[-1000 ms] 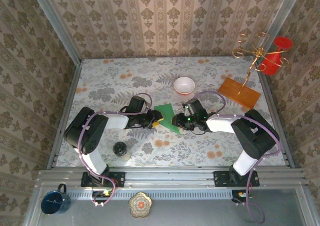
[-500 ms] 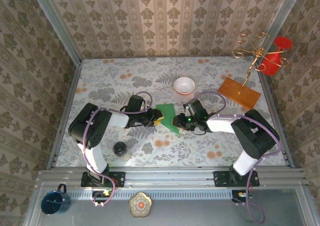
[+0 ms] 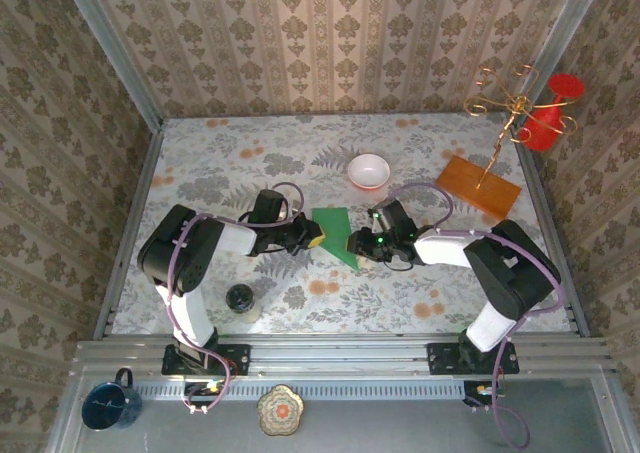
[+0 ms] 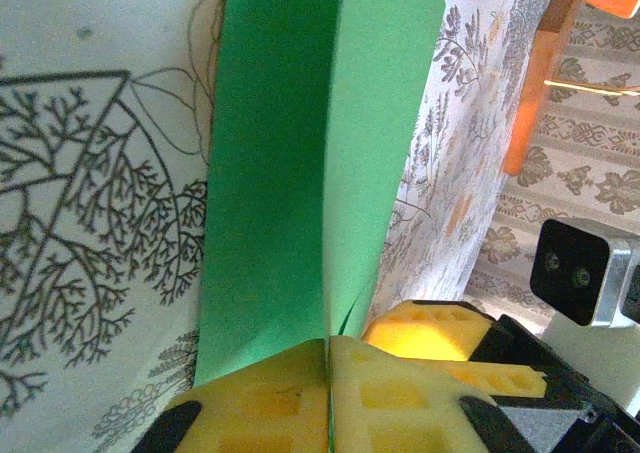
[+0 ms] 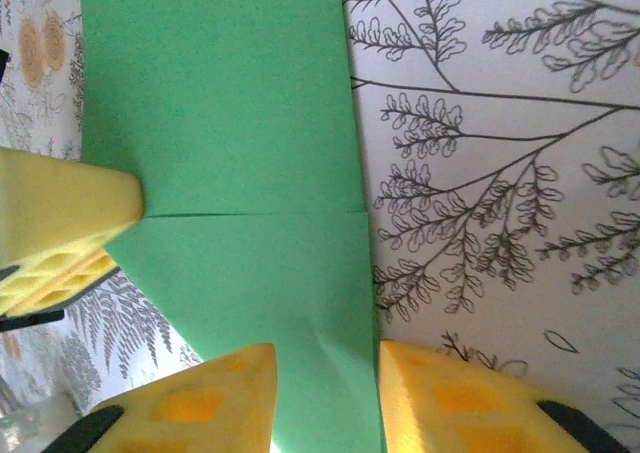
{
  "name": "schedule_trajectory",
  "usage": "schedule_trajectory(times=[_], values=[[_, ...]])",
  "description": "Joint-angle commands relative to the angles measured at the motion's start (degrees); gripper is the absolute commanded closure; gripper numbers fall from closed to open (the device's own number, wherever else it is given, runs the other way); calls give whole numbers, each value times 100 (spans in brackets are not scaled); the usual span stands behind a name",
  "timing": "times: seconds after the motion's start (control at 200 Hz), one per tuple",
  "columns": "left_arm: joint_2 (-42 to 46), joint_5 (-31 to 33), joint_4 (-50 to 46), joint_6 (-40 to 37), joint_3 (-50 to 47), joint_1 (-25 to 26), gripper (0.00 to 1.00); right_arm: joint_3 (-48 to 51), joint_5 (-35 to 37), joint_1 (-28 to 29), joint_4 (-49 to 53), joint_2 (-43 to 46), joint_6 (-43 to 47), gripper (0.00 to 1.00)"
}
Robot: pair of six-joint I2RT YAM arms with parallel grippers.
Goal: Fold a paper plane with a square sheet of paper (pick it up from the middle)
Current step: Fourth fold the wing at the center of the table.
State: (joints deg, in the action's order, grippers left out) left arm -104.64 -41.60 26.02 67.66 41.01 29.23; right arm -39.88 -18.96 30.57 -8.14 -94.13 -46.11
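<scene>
The green paper sheet (image 3: 333,231) lies partly folded near the middle of the floral counter (image 3: 200,163). It is wide at its far edge and narrows to a point toward the arm bases. It sits between the two claws, nearer the arms than the white bowl (image 3: 368,170) and well apart from the orange-brown wooden board (image 3: 478,185) at the far right.

The left claw (image 3: 315,237) meets the paper's left side. In the left wrist view its yellow fingers (image 4: 260,403) are pressed together, with the edge of the green paper sheet (image 4: 290,173) pinched in the seam between them. From this left claw (image 4: 328,363) a raised crease runs away up the sheet.

The right claw (image 3: 352,243) is at the paper's right side, close to the pointed end. In the right wrist view its two yellow fingertips (image 5: 235,383) stand partway apart. A strip of the green paper sheet (image 5: 220,123) shows in the gap of the right claw (image 5: 325,351), and the fingertips are not clamped on anything. A fold line crosses the sheet just beyond them.

A dark round jar (image 3: 240,298) stands on the counter near the left arm.
</scene>
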Motion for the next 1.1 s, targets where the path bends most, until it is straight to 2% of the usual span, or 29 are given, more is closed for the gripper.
schedule_trajectory(times=[0.0, 0.175, 0.345, 0.495, 0.67, 0.945, 1.095], values=[[115, 7, -136, -195, 116, -41, 92, -24, 419, -11, 428, 448, 442, 63], [427, 300, -792, -235, 274, -32, 93, -134, 1551, 279, 1170, 1041, 1313, 56], [662, 797, -1832, -287, 633, 94, 93, -245, 2683, 1015, 1427, 1239, 1995, 54], [665, 978, -2421, -288, 945, 204, 93, -617, 3283, 1547, 1678, 830, 2256, 53], [579, 1052, -2611, -214, 1127, 284, 93, -1216, 3915, 2062, 2034, 162, 2404, 52], [540, 1033, -2598, -94, 1141, 320, 93, -1700, 4067, 2237, 2107, -629, 2353, 59], [541, 1006, -2593, -90, 1150, 328, 93, -1776, 4203, 2262, 2097, -815, 2315, 59]])
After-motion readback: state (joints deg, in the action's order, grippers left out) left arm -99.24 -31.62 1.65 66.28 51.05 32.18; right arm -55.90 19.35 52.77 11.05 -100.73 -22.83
